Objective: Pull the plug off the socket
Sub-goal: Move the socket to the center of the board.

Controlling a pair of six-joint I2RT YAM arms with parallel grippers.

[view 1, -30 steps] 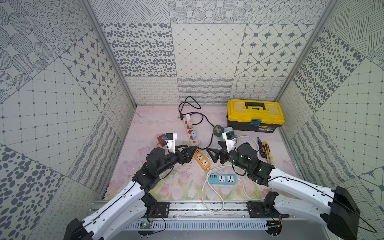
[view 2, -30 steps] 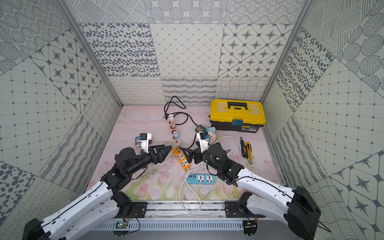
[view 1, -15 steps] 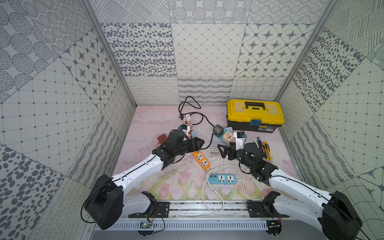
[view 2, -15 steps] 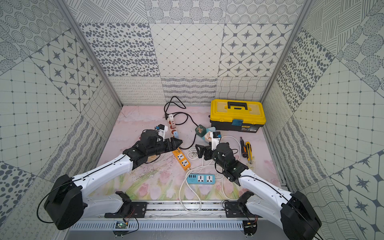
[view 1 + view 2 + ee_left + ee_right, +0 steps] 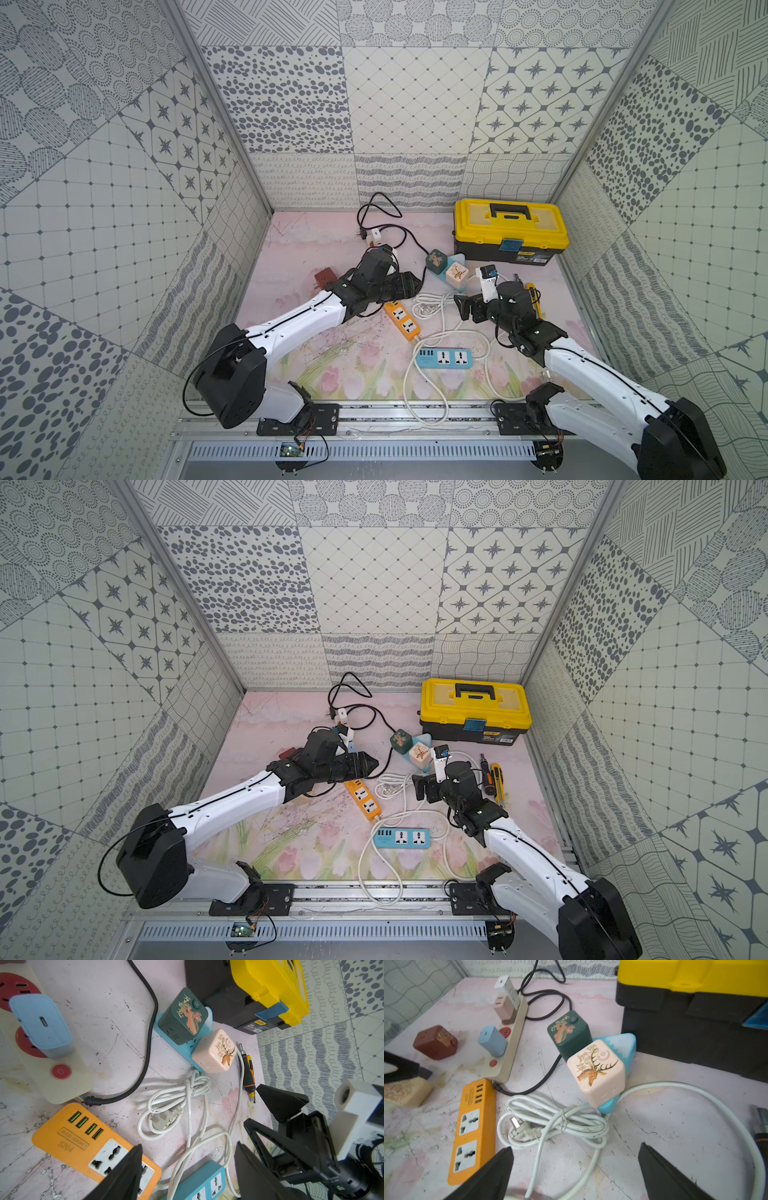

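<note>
A cream power strip [image 5: 512, 1043] with red sockets lies left of centre. A white plug [image 5: 506, 989], a pink one [image 5: 503, 1008] and a light blue one [image 5: 41, 1022] stand in it. My left gripper [image 5: 415, 282] [image 5: 188, 1147] hovers open by the strip's switch end, over the orange strip [image 5: 68, 1140], with nothing between its jaws. The left arm hides most of the cream strip in both top views. To the right, my right gripper [image 5: 419, 787] [image 5: 575, 1147] is wide open and empty above the coiled white cable [image 5: 550, 1124].
A green cube [image 5: 569, 1030] and a pink deer cube [image 5: 598, 1072] sit on a blue triangular base [image 5: 627, 1043]. A yellow toolbox [image 5: 511, 228] stands at the back right. Also on the table are a blue strip [image 5: 442, 358], a red-brown cube [image 5: 436, 1042] and a screwdriver [image 5: 248, 1072].
The left arm has reached away from the front, to the cream strip's near end, and its jaws have narrowed somewhat. The right gripper has shifted a little to the right.
</note>
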